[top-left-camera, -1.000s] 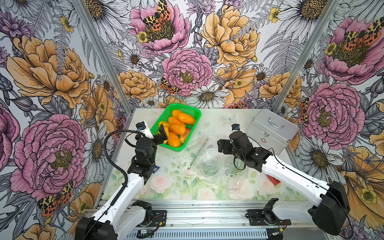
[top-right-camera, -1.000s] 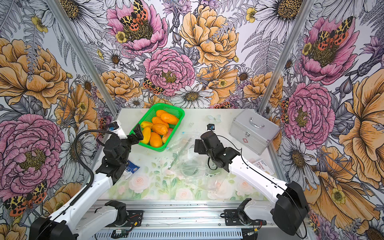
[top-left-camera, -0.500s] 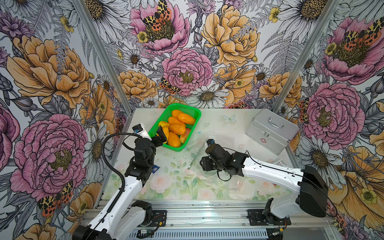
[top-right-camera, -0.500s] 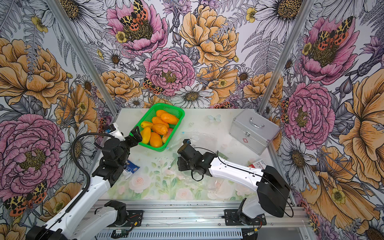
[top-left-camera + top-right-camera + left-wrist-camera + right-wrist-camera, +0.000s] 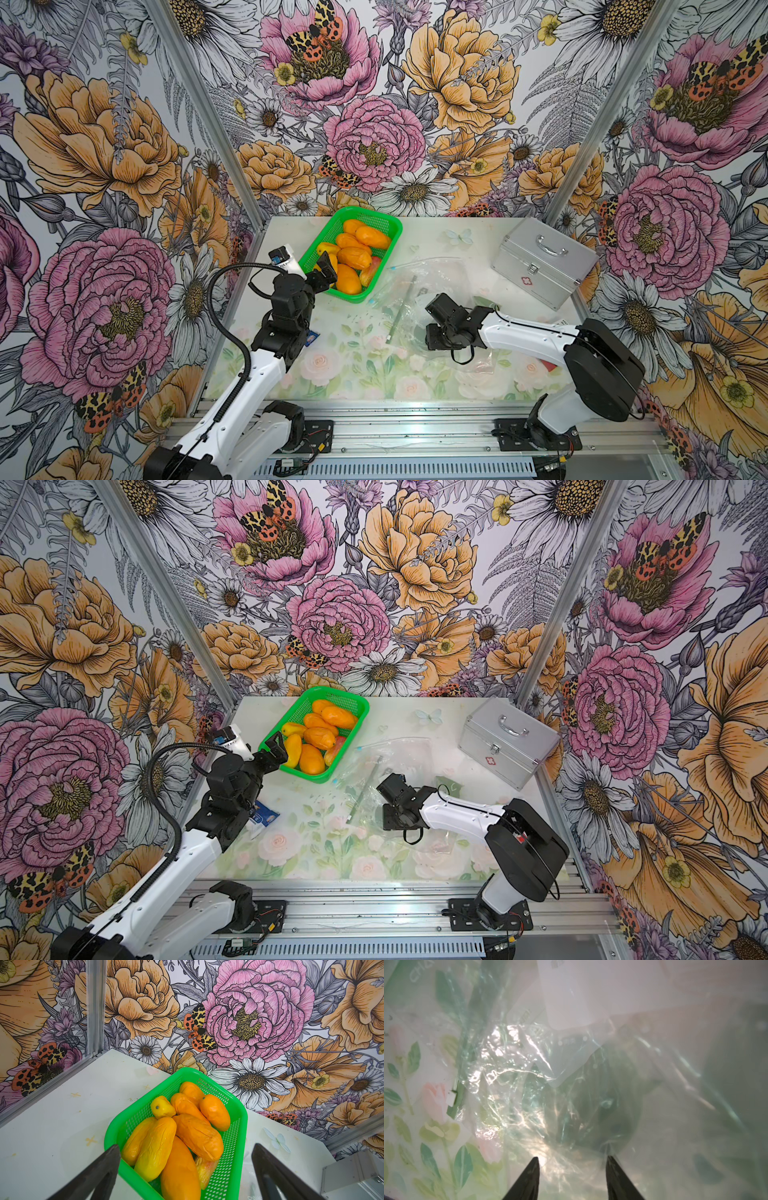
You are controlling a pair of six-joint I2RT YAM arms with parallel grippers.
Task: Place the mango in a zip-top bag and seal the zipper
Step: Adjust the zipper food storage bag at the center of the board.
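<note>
Nearest: the right hand (image 5: pixel 573 1159), down low on the zip-top bag (image 5: pixel 432 274). Was up and farther back a second ago. Now sits closer to the front and nearer the middle of the bench (image 5: pixel 340 365). Was spread wide then, too. Now only part way apart, with a plain gap between the two tips. Presses on crinkly clear plastic in the right wrist view. No fold seen caught in the gap. Looks like getting ready to pinch the bag and hold it or pull it open.

A bit farther back, on the other side: the left hand (image 5: pixel 186 1147), spread as wide as can be and holding nothing. Has barely moved by the green basket (image 5: pixel 390 226) in the last second. Held well up at the basket's left edge now, pointing almost level toward the fruit.

Inside the basket: the mangoes (image 5: pixel 197 1136), orange and yellow, piled close together. None picked up yet. None in the bag, which lies just beside the basket.

Far back on the right: a silver metal case (image 5: pixel 544 262), lid down, well apart from both hands.

Probably means one hand for the bag and one for a mango. Nearly all of the job left: grab, drop in, zip. Thin, slippery plastic, so easy to lose hold.
</note>
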